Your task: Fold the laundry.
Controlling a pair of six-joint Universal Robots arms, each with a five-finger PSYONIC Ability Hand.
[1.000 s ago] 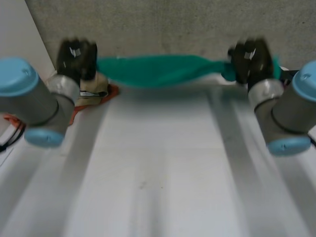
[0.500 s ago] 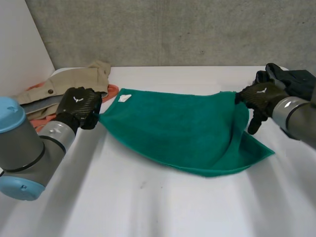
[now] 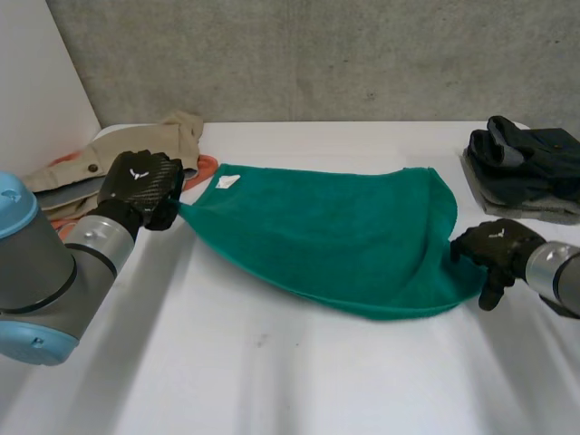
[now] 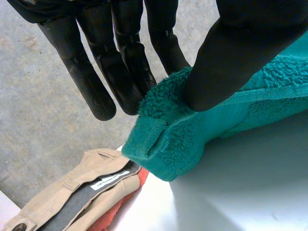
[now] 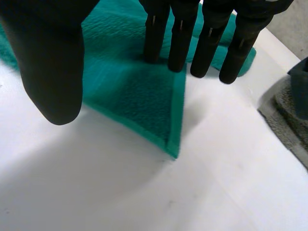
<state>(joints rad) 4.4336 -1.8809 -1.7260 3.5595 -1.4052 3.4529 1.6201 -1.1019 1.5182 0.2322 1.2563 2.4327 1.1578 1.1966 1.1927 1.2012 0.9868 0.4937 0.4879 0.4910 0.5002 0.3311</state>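
The green towel (image 3: 326, 236) is lying spread across the middle of the desk (image 3: 272, 362); the left robot hand (image 3: 140, 188) is pinching its 9 o'clock corner firmly; the right robot hand (image 3: 494, 249) is resting straight fingers (image 5: 179, 43) on the 4 o'clock corner, gripping nothing. Risk, as judged: with that corner merely pressed, any lift is likely dragging the towel askew or dropping it; the pinched corner is sitting close to the beige garment (image 3: 136, 149) at 10 o'clock, inviting a snag.
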